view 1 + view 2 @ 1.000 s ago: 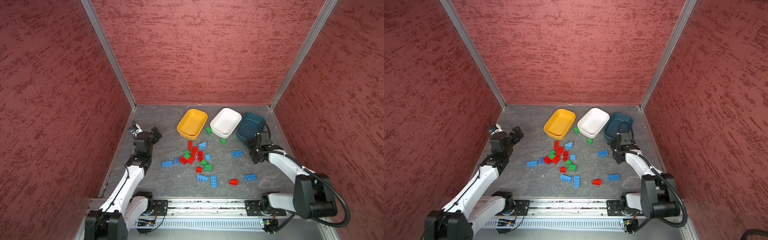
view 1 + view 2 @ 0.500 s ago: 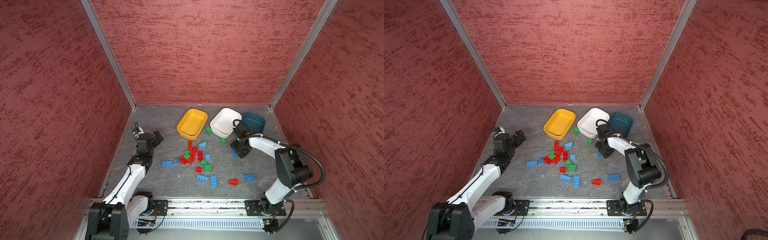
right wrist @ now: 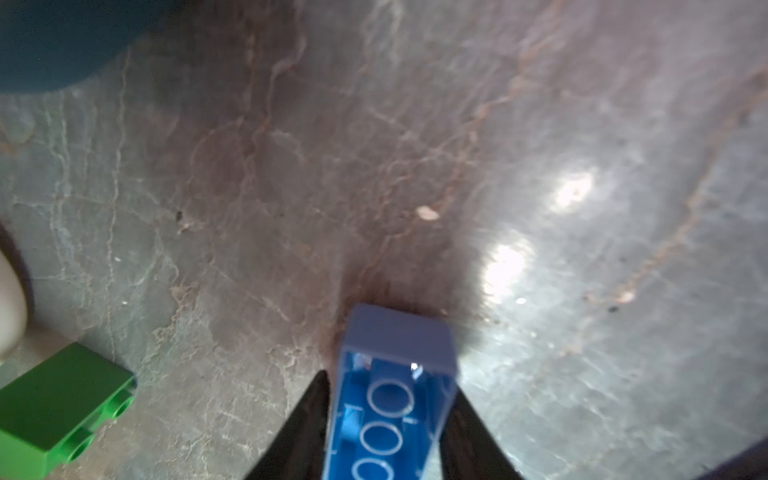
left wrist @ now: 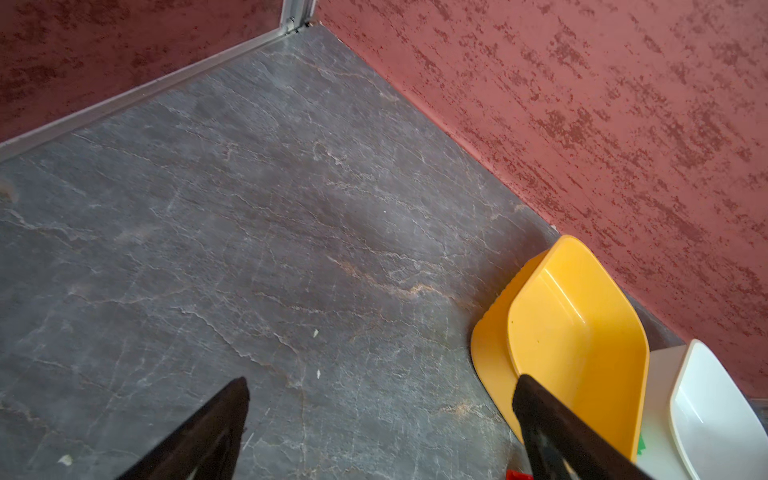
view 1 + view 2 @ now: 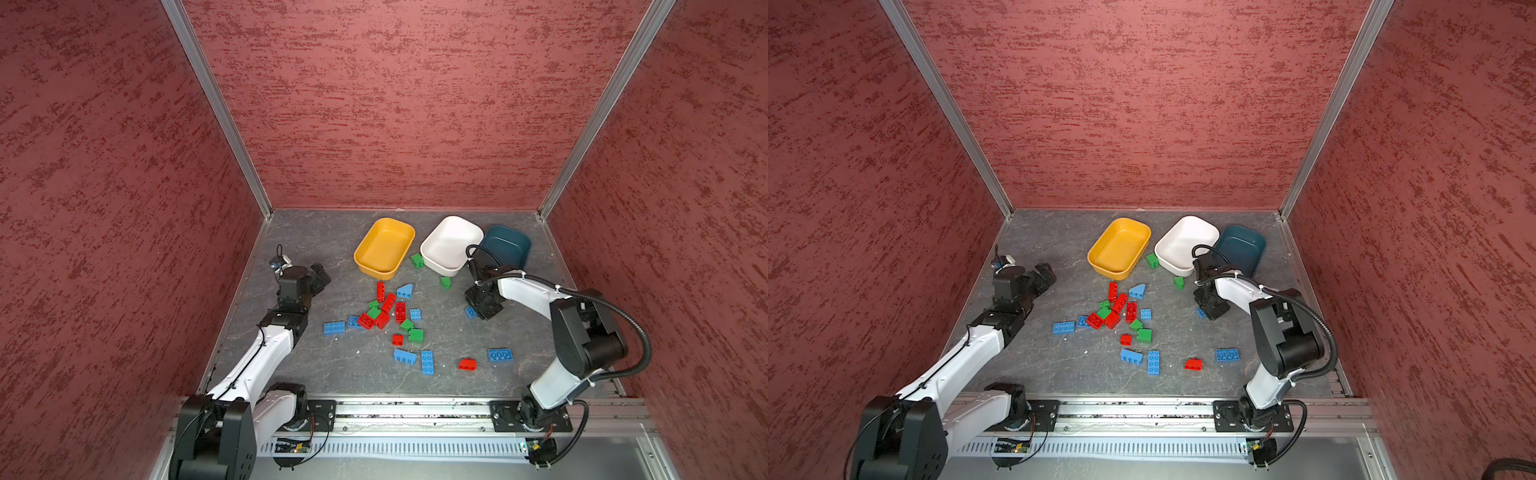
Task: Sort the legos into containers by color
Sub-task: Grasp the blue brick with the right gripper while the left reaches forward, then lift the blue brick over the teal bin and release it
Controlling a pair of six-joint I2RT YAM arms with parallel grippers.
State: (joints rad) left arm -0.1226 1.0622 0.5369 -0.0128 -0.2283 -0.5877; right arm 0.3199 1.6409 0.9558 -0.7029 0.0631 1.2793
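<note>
In both top views the right gripper [image 5: 481,311] covered most of a light blue rectangular plastic brick [image 5: 471,312], so only one corner showed. In the right wrist view that brick ran off the picture's edge, as did a green studded plastic brick [image 3: 58,407]. The dark teal-blue plastic tub [image 3: 50,37] was only a blurred corner. In the left wrist view the white plastic tub [image 4: 715,415] was cropped.
</note>
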